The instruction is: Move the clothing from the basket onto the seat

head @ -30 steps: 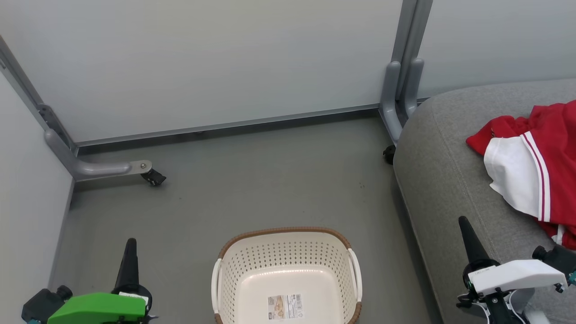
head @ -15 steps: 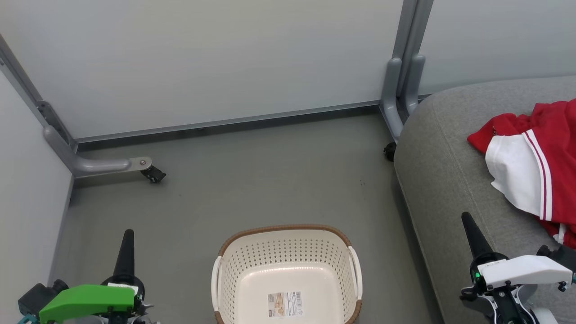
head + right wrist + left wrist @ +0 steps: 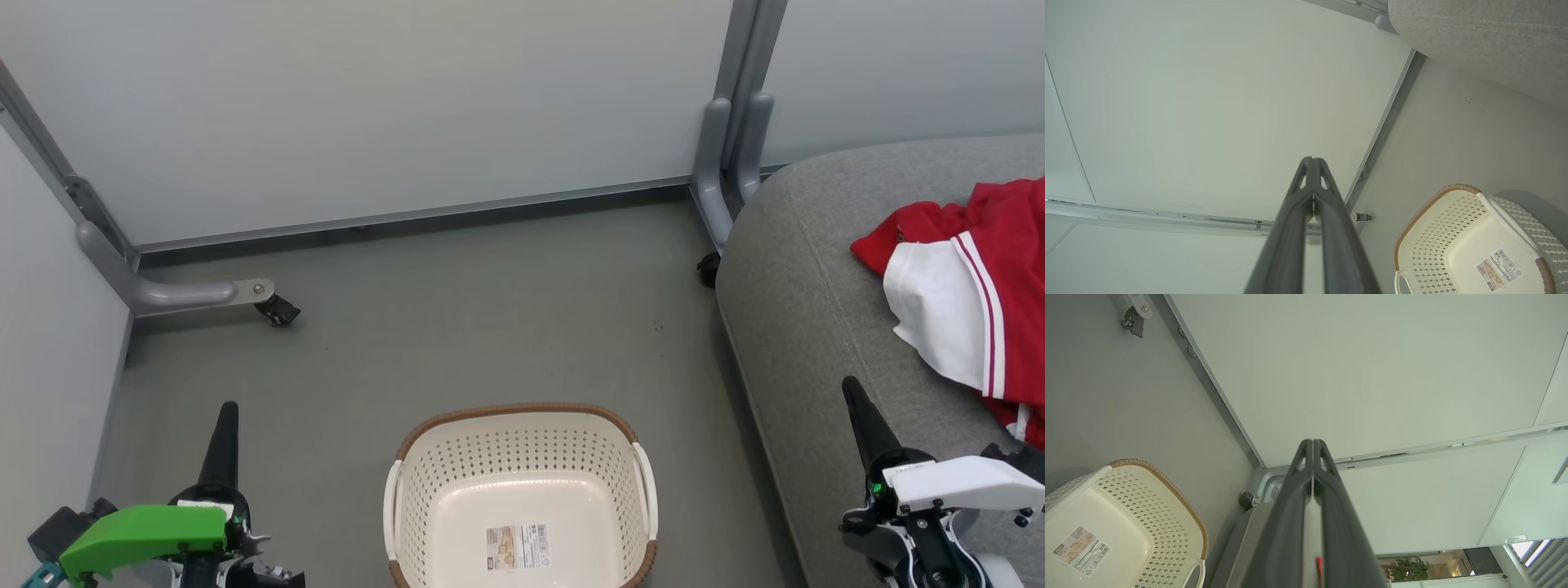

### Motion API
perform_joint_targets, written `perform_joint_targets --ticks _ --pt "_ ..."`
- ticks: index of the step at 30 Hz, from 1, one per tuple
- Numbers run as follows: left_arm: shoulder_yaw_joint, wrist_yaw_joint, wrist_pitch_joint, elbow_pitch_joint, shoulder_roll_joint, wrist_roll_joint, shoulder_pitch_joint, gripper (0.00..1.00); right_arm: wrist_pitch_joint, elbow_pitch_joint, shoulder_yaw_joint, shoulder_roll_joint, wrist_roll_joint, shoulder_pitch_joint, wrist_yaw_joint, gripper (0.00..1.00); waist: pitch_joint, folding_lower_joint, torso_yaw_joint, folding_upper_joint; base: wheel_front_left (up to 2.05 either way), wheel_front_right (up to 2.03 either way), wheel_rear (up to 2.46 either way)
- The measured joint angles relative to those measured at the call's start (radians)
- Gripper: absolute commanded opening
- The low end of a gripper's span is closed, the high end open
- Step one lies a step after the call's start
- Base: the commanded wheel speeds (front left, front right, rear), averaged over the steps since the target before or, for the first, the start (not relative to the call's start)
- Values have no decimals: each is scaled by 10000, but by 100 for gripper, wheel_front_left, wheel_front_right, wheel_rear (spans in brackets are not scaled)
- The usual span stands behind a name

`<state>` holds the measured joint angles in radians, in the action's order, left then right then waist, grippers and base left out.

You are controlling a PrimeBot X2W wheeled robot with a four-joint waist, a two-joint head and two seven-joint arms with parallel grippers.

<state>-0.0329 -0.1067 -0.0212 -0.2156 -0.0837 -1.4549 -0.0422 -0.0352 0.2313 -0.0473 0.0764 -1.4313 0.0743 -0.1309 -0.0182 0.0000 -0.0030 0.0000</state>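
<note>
Over to the right of the basket [image 3: 516, 407] and a bit beyond it, the jersey [image 3: 971, 318] is already lying crumpled on the seat [image 3: 808, 327], and the basket itself has nothing in it but its label sticker. So I'd call the job pretty much done. The frame cuts the shirt off on the right, so I can't say for sure how much of it is lying on the cushion.

Handling-wise, it looks like thin sporty fabric: light, floppy, probably a bit slick. If it needs another tug, I'd pinch a bunched red fold at the end nearest the basket, not the flat white panel, since a single layer would likely slide out of those skinny fingers.

Claws: the left gripper [image 3: 229, 406] sits left of the basket and the right gripper [image 3: 851, 382] sits right of it over the seat's front edge. Both have their fingers pressed together with nothing between them; the wrist views show the same.

Versus a second ago, the whole head view has slid slightly, so that's the camera moving. Jersey and basket lie the same. Both claws poke a touch higher in frame.
</note>
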Motion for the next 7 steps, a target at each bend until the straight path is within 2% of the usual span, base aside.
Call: perform_joint_targets --ticks 7 --pt "-81 -69 -132 -84 0 -522 -154 0 -148 29 -98 -10 -546 72 0 0 51 0 7 0 0 0 0"
